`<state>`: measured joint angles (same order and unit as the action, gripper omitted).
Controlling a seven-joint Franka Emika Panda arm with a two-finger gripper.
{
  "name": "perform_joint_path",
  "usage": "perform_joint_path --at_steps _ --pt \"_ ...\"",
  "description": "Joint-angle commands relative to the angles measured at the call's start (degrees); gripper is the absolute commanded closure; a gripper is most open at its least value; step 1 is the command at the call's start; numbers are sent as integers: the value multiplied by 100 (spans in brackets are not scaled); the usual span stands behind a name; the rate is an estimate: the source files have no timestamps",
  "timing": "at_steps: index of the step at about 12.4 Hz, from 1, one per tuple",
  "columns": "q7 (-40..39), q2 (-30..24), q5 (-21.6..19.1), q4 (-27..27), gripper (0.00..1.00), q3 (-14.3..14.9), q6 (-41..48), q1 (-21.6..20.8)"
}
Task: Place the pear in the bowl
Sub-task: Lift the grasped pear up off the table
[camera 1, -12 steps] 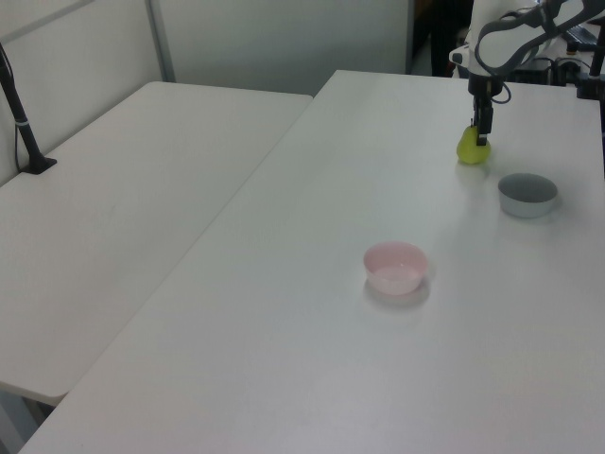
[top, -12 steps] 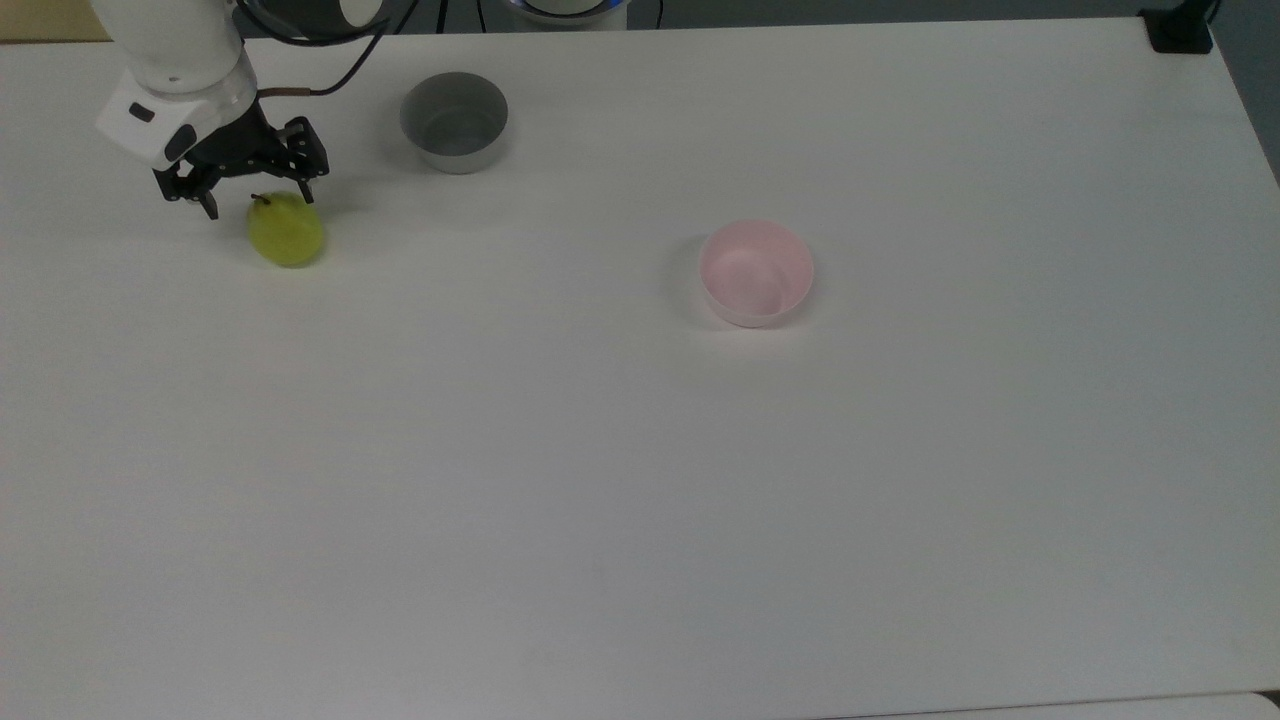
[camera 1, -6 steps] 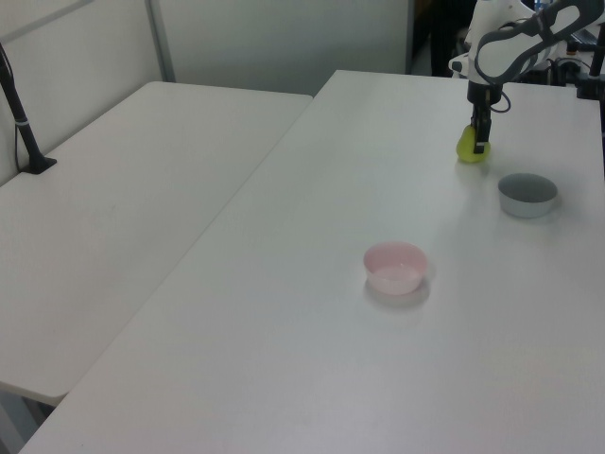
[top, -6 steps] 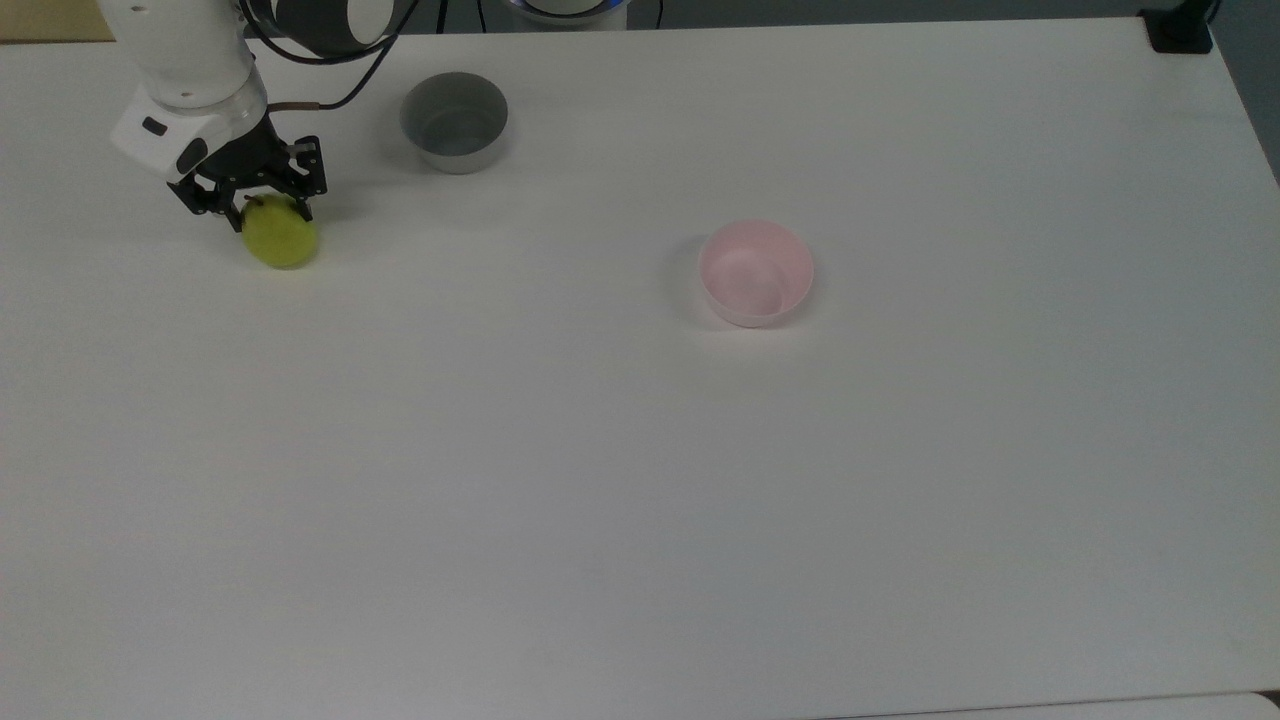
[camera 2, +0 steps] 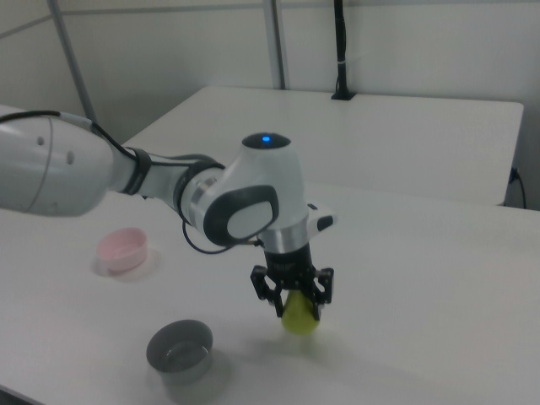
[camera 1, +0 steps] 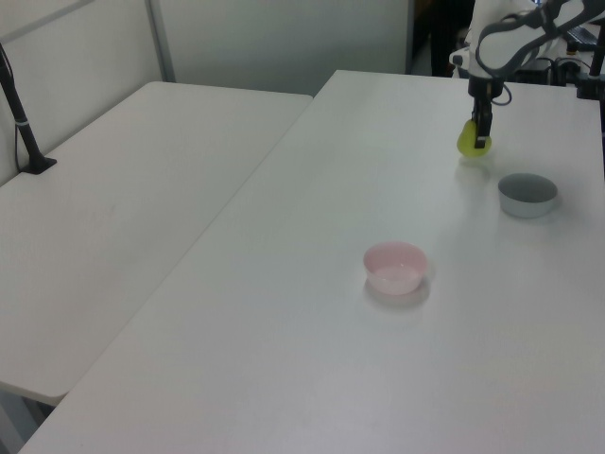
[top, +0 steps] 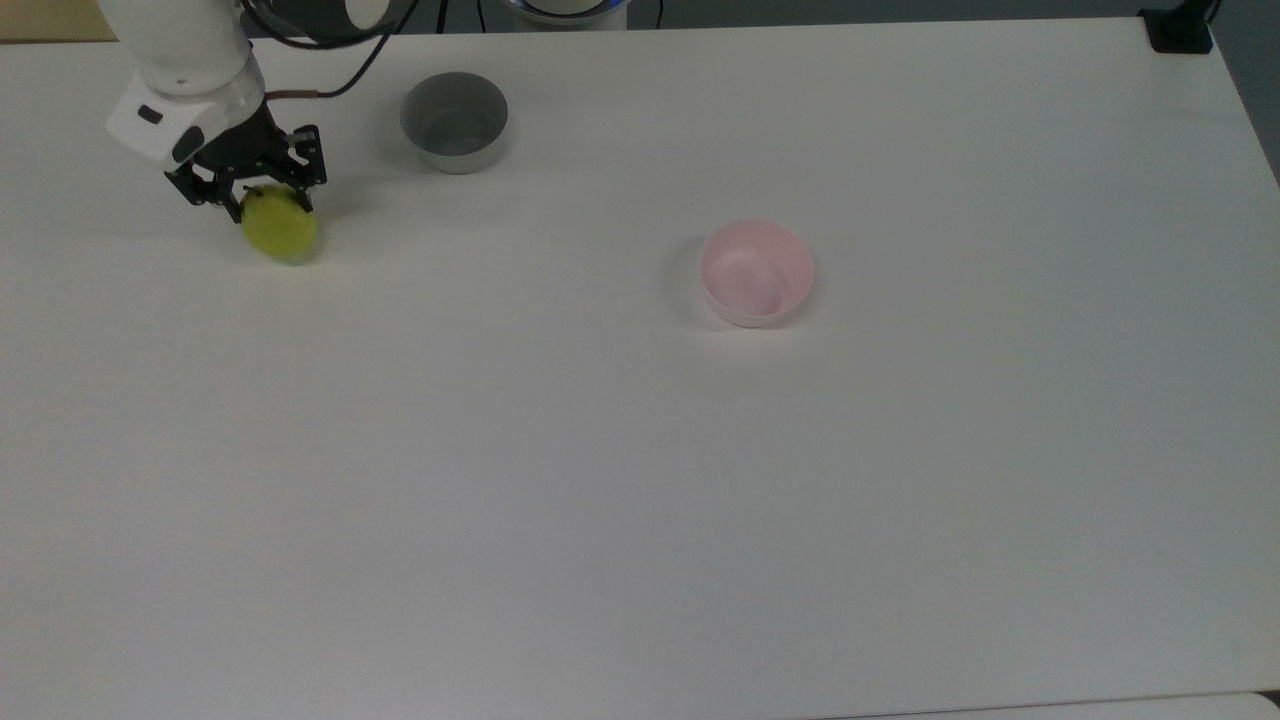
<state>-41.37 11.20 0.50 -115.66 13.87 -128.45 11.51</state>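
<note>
While tool grips pear | long axis upright | lifted above table

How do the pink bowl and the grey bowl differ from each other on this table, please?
Colour: the pink bowl is pale pink, the grey bowl dark grey. Place: in the top view the grey bowl sits near the table's far edge, close to the gripper holding the pear, while the pink bowl stands farther toward the top view's right, well apart from both. Both are small, round, upright, empty and of similar size.
</note>
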Motion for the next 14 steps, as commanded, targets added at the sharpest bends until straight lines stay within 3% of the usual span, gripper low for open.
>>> perform_joint_path --at_steps 1,5,9,12,14 --pt "58 -689 -85 166 87 -25 732 -70" --pt "620 -778 -15 1131 87 -350 1864 0" --pt "962 -769 -24 2520 87 -648 3544 9" --pt "1445 -865 -111 2873 86 -973 3941 -61" --pt "1919 -988 -286 2812 86 -983 3924 -489"
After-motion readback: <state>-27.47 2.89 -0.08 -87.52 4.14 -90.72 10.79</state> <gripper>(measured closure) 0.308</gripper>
